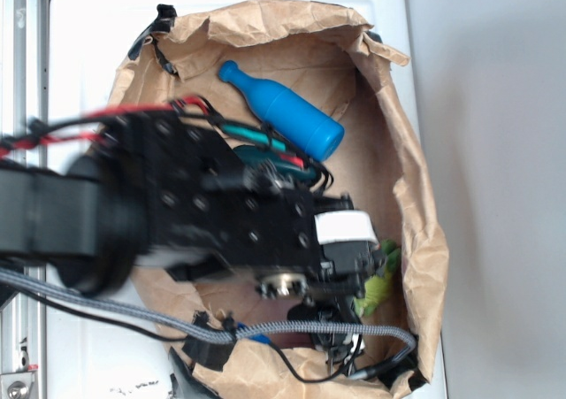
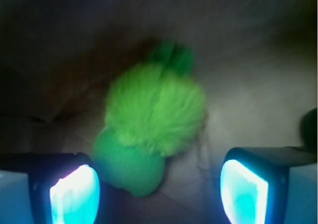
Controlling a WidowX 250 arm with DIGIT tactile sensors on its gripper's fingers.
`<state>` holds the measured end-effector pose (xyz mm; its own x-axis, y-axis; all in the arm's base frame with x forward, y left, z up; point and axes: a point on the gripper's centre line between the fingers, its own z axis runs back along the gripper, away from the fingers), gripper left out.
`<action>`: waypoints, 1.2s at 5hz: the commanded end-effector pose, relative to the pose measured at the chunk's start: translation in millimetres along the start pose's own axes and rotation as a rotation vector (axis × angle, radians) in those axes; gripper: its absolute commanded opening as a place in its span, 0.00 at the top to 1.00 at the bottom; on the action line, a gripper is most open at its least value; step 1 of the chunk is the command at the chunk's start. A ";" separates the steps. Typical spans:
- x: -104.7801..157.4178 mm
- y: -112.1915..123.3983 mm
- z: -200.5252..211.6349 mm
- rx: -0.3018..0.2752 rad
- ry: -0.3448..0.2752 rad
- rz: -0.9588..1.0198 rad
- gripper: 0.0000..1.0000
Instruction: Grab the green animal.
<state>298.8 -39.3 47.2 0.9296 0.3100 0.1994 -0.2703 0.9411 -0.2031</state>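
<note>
Lying loose on the brown paper, the green animal [image 2: 151, 132] has not been grabbed yet: in the wrist view its fuzzy yellow-green body and smooth rounded head sit between and just ahead of the two lit fingers [image 2: 74, 194], touching neither. The gripper [image 2: 159, 189] is spread wide with nothing in it, so the approach looks nearly done, while the final reach, the squeeze and the lift are left, as I judge it.

From the exterior view only a sliver of the green animal [image 1: 378, 280] shows beside the gripper [image 1: 349, 297], near the wall of the crumpled paper bag [image 1: 424, 204]. The black arm [image 1: 203, 209] stretches into the bag and covers most of the toy. Well apart from the toy, the blue bottle [image 1: 287, 111] lies on its side.
</note>
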 end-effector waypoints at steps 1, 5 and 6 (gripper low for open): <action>36.8 -14.9 -15.7 -0.005 -0.069 -0.040 0.00; 65.5 -5.8 -11.0 -0.048 -0.145 0.127 1.00; 51.0 17.3 11.4 -0.076 -0.164 0.003 1.00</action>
<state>326.1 -11.9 40.2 0.9052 0.3233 0.2759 -0.2529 0.9314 -0.2618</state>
